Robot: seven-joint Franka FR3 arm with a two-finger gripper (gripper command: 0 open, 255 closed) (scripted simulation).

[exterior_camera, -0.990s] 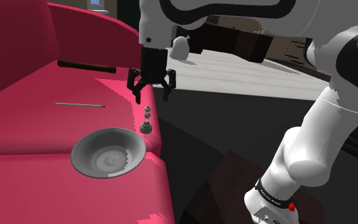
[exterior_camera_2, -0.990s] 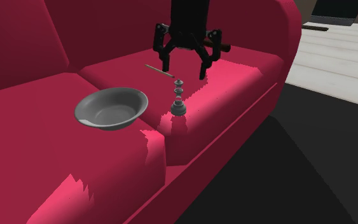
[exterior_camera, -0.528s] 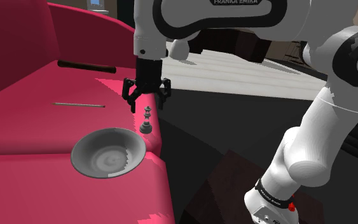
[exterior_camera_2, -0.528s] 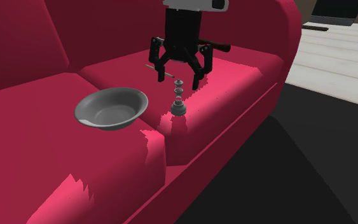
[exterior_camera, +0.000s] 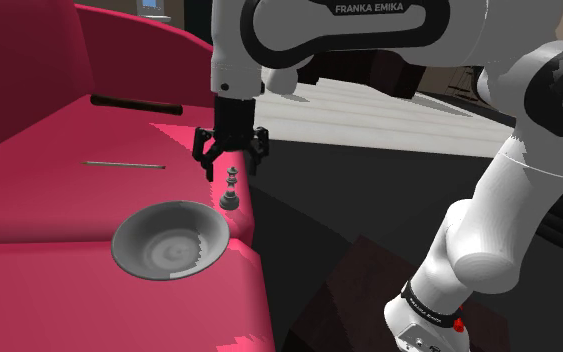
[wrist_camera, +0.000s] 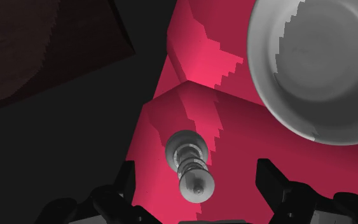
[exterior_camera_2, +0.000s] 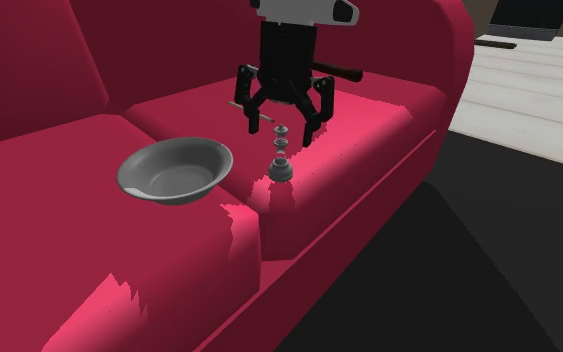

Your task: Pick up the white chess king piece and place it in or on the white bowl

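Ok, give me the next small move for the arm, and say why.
Probably lower straight down. The open black pincer hovers just above the small grey chess king piece, upright near the red sofa cushion's edge; in the wrist view it lies between the fingers, untouched. Descending should bracket its stem for closing.

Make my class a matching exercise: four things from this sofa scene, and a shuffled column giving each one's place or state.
1 chess piece
2 bowl
3 gripper
4 thin rod

a open, just above the piece
b lying flat on the seat
c upright at the cushion's edge
d empty, round, grey

Pairs: 1-c, 2-d, 3-a, 4-b
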